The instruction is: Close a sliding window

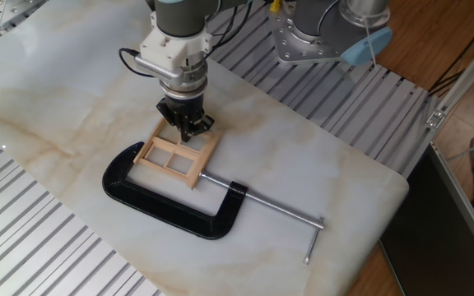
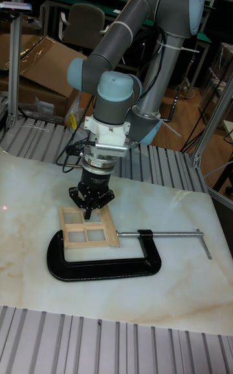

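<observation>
Gripper (image 1: 188, 130) at sliding window's (image 1: 174, 156) far edge

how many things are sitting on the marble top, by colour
pale wood: 1, the sliding window
black with steel screw: 1, the C-clamp
total: 2

Bright, even overhead light; soft glare on surface (image 1: 48, 90) at 9 o'clock. Sharp focus, faint shadows. Tall view's background dimmer.
</observation>
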`<state>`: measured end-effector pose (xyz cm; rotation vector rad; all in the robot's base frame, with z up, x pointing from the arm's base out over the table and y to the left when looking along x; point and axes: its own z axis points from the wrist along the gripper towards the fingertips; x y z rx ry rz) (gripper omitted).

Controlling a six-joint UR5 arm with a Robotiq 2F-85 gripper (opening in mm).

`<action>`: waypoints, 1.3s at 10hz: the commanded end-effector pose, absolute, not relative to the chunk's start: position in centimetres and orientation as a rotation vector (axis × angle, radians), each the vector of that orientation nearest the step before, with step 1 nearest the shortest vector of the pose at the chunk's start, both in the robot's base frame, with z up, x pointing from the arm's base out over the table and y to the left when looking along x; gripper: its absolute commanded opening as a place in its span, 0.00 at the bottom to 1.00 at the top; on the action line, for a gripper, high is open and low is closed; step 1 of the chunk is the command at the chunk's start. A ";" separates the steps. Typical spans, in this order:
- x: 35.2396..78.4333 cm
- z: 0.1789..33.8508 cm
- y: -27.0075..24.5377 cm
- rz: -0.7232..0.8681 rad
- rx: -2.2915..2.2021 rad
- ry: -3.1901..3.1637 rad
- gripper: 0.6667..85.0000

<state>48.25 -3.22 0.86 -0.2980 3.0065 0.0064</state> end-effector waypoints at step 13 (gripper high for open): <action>48.7 0.9 -5.7 -0.046 -0.418 2.980 0.00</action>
